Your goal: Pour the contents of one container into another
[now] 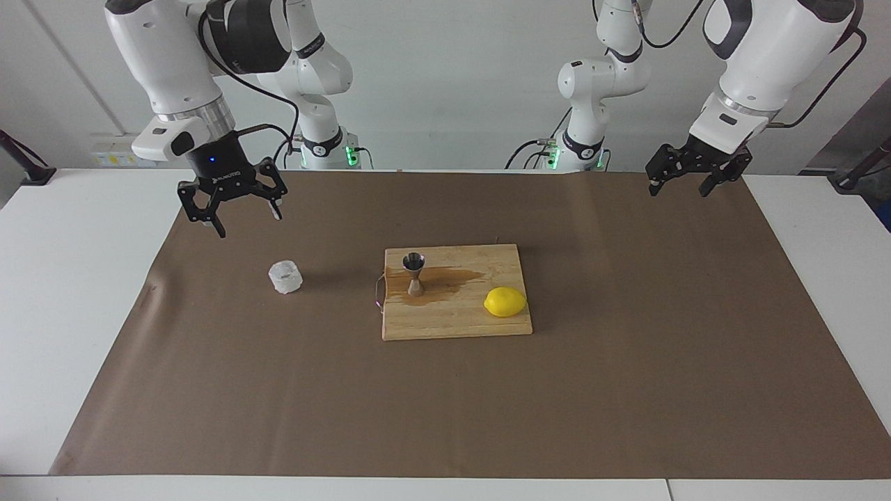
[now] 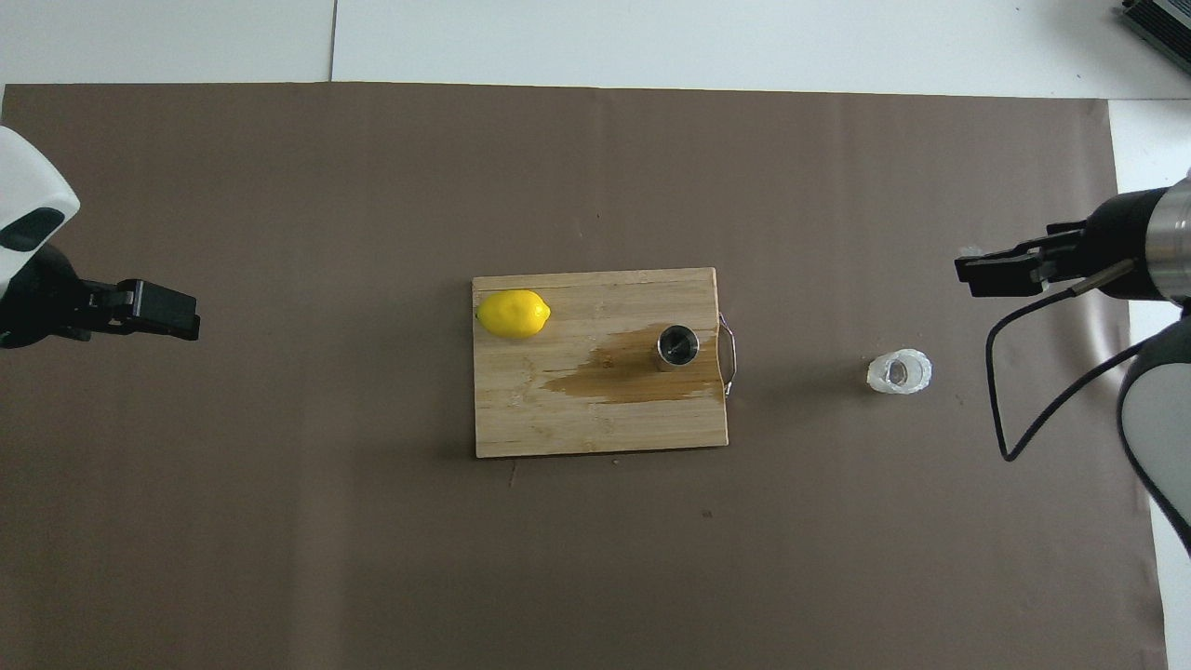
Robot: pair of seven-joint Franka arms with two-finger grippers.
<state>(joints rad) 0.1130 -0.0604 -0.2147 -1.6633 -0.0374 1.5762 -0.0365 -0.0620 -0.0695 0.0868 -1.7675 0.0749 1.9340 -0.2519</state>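
The clear textured glass cup (image 1: 285,277) (image 2: 899,372) stands upright on the brown mat, toward the right arm's end of the table. My right gripper (image 1: 249,224) (image 2: 986,274) hangs open and empty above the mat, well apart from the cup and pointing down. On the wooden cutting board (image 1: 456,327) (image 2: 595,428) stands the steel jigger (image 1: 414,273) (image 2: 677,346), upright near the handle end, in a brown wet stain (image 1: 449,280). My left gripper (image 1: 679,191) (image 2: 177,314) waits open, raised over the mat's edge at the left arm's end.
A yellow lemon (image 1: 505,302) (image 2: 513,314) lies on the board at the end toward the left arm. The brown paper mat (image 1: 626,390) covers most of the white table. A metal handle (image 1: 378,292) sticks out from the board toward the cup.
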